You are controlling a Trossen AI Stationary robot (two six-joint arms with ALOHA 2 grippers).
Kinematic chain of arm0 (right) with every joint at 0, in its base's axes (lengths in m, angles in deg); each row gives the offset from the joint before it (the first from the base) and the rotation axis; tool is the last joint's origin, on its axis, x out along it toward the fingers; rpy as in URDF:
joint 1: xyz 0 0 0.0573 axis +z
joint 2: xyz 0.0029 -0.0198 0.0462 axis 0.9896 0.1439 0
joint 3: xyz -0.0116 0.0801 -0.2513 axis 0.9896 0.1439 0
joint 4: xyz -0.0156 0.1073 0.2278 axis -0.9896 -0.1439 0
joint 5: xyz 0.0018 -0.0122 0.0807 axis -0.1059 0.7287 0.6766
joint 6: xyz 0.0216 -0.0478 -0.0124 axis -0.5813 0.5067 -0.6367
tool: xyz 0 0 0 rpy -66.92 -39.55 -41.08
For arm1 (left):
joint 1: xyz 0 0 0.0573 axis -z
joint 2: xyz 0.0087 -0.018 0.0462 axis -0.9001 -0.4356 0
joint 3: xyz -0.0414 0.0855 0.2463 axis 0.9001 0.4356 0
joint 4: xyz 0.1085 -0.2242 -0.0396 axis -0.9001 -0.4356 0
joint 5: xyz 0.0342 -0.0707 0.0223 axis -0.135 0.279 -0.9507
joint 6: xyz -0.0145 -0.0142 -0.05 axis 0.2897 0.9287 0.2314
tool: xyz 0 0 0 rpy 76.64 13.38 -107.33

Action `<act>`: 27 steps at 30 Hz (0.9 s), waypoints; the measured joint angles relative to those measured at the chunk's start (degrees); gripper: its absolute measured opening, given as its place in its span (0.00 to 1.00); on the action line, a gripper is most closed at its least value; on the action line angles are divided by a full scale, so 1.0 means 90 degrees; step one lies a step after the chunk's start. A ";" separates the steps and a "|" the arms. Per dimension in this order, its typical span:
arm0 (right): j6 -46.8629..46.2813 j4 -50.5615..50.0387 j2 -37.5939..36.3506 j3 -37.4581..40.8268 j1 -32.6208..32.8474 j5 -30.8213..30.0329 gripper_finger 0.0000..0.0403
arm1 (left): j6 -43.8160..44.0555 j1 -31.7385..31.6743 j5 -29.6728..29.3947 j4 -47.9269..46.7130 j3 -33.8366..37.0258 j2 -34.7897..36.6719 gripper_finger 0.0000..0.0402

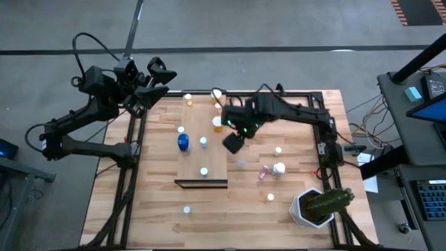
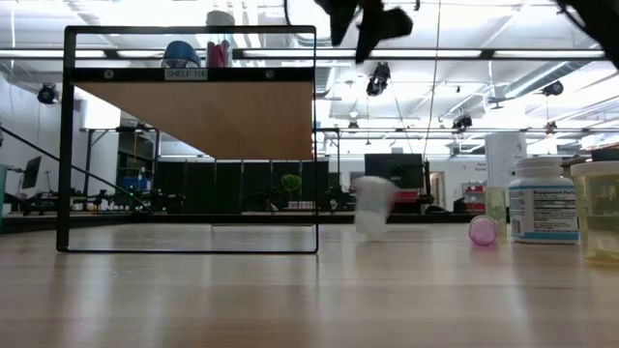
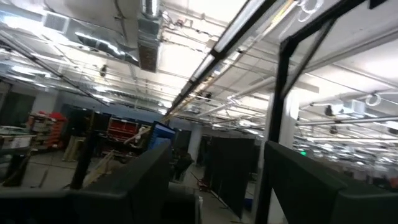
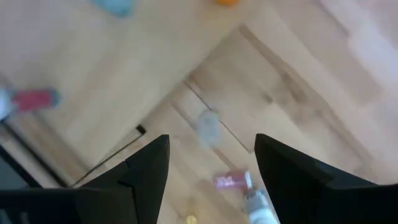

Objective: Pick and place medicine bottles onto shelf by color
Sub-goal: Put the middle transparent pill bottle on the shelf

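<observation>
The shelf (image 1: 212, 157) is a pale board standing on the table's middle. Several medicine bottles stand on it, among them a fat blue one (image 1: 183, 142) and an orange one (image 1: 217, 123). My right gripper (image 1: 233, 142) hangs open just off the shelf's right edge, pointing steeply down. Its fingers (image 4: 146, 177) stand partly apart. Far below the gap, a blurred clear bottle (image 4: 207, 127) is on or just above the tabletop (image 2: 372, 208). My left gripper (image 1: 157, 72) is raised off the table's far left corner, open, pointing up into the room.
To the right of the shelf lie a pink bottle on its side (image 1: 263, 172), a larger white bottle (image 1: 279, 168) and small pale ones (image 1: 278, 150). A white pot with a cactus (image 1: 317, 206) stands near the right front corner. One bottle (image 1: 187, 208) stands near the front.
</observation>
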 joint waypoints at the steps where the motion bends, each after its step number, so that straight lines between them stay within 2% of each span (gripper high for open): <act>1: 0.0170 0.0097 -0.0170 0.0172 0.0148 -0.0052 0.56 | 0.0011 0.0000 0.0060 0.0000 0.0000 0.0007 0.60; 5: 0.0429 0.0694 -0.0716 0.1227 0.0663 -0.0142 0.56 | 0.0084 0.0002 0.0186 -0.0009 0.0001 0.0067 0.60; 8: 0.0221 0.1234 -0.1277 0.2396 0.0829 -0.0396 0.56 | 0.0181 0.0001 0.0201 -0.0002 0.0002 0.0147 0.60; 11: 0.0108 0.2110 -0.1769 0.3694 0.0860 -0.0011 0.56 | 0.0183 0.0000 0.0219 -0.0003 0.0002 0.0192 0.60; 14: 0.0774 0.3256 -0.2158 0.4933 0.1028 0.0155 0.56 | 0.0185 0.0000 0.0219 -0.0007 0.0002 0.0218 0.60; 17: 0.1105 0.4026 -0.2545 0.5946 0.1215 -0.0148 0.56 | 0.0188 0.0000 0.0219 -0.0005 0.0002 0.0242 0.60; 23: 0.0918 0.5464 -0.2581 0.7440 0.1307 -0.0241 0.56 | 0.0185 0.0000 0.0222 -0.0006 0.0002 0.0230 0.60; 27: 0.0725 0.5649 -0.2283 0.7940 0.1315 -0.0498 0.56 | 0.0185 0.0002 0.0222 -0.0014 0.0002 0.0159 0.60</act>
